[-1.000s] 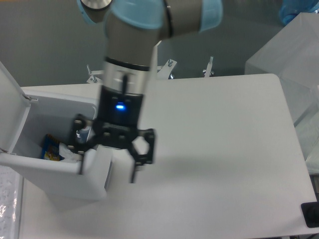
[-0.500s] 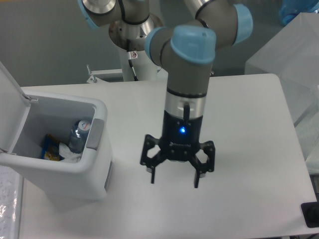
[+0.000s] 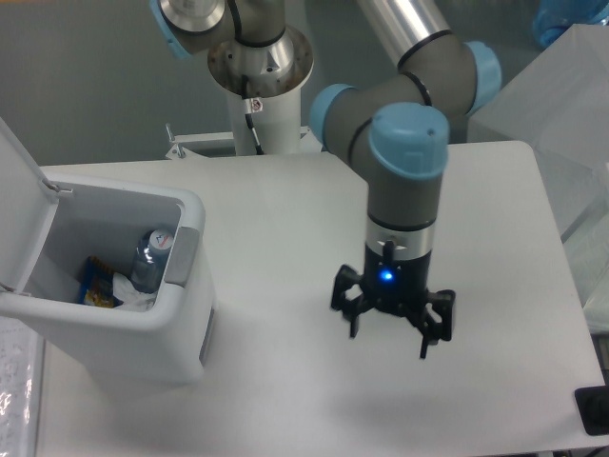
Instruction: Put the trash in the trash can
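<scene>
Bin (image 3: 181,333): white, lid open, left side of table. Contents: bottle (image 3: 150,259), upright-tilted, white cap up; wrapper (image 3: 96,288) beside it, apparently touching. Gripper (image 3: 390,328): fingers apart, holding nothing, hanging over bare table (image 3: 495,238), well apart to the bin's right.

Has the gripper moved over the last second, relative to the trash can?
Yes. The gripper has moved right, away from the trash can, and is now open over bare table.
</scene>
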You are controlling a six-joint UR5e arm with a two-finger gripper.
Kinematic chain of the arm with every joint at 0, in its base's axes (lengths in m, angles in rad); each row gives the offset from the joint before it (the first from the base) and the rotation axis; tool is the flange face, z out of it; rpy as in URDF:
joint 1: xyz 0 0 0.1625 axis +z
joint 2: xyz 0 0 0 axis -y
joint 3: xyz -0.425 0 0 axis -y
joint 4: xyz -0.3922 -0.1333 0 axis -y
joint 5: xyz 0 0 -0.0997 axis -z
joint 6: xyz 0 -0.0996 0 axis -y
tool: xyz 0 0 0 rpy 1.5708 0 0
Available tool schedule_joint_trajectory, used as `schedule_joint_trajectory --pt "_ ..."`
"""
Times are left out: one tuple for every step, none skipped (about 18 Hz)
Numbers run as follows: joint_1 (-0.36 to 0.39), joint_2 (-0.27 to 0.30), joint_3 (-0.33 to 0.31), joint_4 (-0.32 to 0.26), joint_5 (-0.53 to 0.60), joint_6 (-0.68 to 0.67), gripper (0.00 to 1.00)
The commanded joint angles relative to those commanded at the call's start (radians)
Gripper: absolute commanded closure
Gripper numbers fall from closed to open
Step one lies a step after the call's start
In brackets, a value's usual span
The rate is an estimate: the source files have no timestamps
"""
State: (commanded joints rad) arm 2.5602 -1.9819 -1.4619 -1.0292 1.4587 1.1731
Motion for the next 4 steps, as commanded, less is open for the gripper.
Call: schedule_joint_trajectory --pt "-0.003 0.002 0.002 0.001 0.002 0.019 0.0" --pt "-0.005 0.002 0.002 0.0 0.015 0.023 0.0" --pt "-0.006 0.002 0.0 -0.003 0.038 0.023 0.0" --pt "-0.006 0.002 -0.001 -0.005 0.058 0.025 0.0"
